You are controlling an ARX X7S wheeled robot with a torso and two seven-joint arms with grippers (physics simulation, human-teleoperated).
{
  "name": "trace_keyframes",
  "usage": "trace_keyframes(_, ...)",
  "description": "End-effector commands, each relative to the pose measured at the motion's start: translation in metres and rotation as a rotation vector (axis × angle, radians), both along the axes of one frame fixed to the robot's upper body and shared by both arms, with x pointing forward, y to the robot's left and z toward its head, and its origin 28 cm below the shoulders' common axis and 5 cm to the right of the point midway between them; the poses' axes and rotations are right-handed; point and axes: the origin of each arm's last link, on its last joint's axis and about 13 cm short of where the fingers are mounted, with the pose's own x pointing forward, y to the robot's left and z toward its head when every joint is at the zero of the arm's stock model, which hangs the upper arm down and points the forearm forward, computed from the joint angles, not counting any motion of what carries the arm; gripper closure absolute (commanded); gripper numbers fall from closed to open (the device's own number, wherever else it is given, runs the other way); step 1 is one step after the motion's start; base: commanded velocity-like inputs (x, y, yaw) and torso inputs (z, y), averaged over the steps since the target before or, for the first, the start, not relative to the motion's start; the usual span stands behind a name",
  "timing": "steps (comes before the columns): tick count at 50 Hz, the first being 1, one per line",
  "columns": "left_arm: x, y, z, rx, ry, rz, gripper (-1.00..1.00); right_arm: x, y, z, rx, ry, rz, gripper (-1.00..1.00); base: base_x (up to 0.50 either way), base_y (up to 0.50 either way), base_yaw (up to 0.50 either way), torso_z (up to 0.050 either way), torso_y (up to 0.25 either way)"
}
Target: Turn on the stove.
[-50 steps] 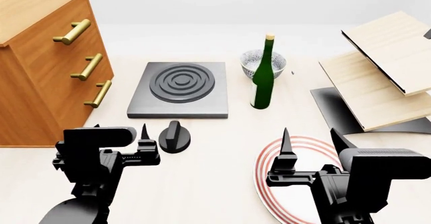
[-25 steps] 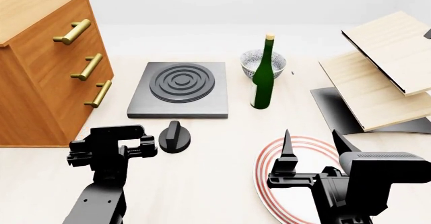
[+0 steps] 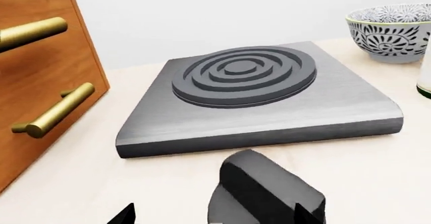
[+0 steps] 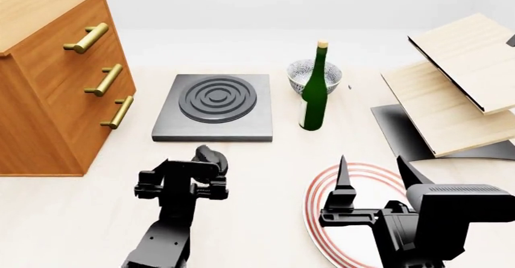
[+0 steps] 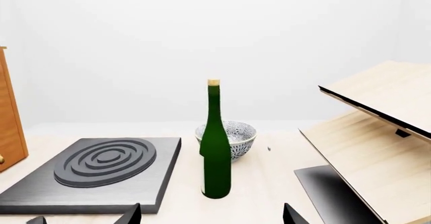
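The stove (image 4: 213, 106) is a flat dark grey slab with a ring burner, and it also shows in the left wrist view (image 3: 263, 98) and the right wrist view (image 5: 101, 171). Its black round knob (image 4: 211, 155) stands on the table just in front of it. My left gripper (image 4: 205, 166) is right in front of the knob and partly hides it. In the left wrist view the knob (image 3: 266, 193) sits between the two fingertips of the open left gripper (image 3: 214, 218), nearer one tip than the other. My right gripper (image 4: 370, 165) is open and empty above a plate, and its tips also show in the right wrist view (image 5: 212, 215).
A wooden drawer cabinet (image 4: 48, 87) with brass handles stands left of the stove. A green bottle (image 4: 312, 93) and a patterned bowl (image 4: 306, 73) stand right of it. A wooden shelf rack (image 4: 459, 87) stands at the far right. A red-ringed plate (image 4: 322, 220) lies under my right gripper.
My left arm has swung right and forward from beside the cabinet to the knob, so its fingers now stand on either side of it. The right arm has not moved.
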Motion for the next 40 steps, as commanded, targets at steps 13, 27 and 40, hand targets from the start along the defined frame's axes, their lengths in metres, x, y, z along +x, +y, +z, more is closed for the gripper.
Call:
trace_keyframes(13,-0.082,-0.029,0.070,-0.103,-0.109,-0.395,-1.00,-0.001,-0.004,0.007,0.013,-0.032,-0.022,-1.00,0.00,0.00,0.00,0.000,0.000)
trace_keyframes(27,-0.132,0.017,0.126,-0.215,-0.207,-0.200,-1.00,-0.002,-0.002,0.003,0.004,-0.019,-0.023,-1.00,0.00,0.00,0.00,0.000,0.000)
trace_keyframes(40,-0.138,0.024,0.125,-0.225,-0.214,-0.151,-1.00,-0.002,-0.001,0.000,0.002,-0.008,-0.021,-1.00,0.00,0.00,0.00,0.000,0.000)
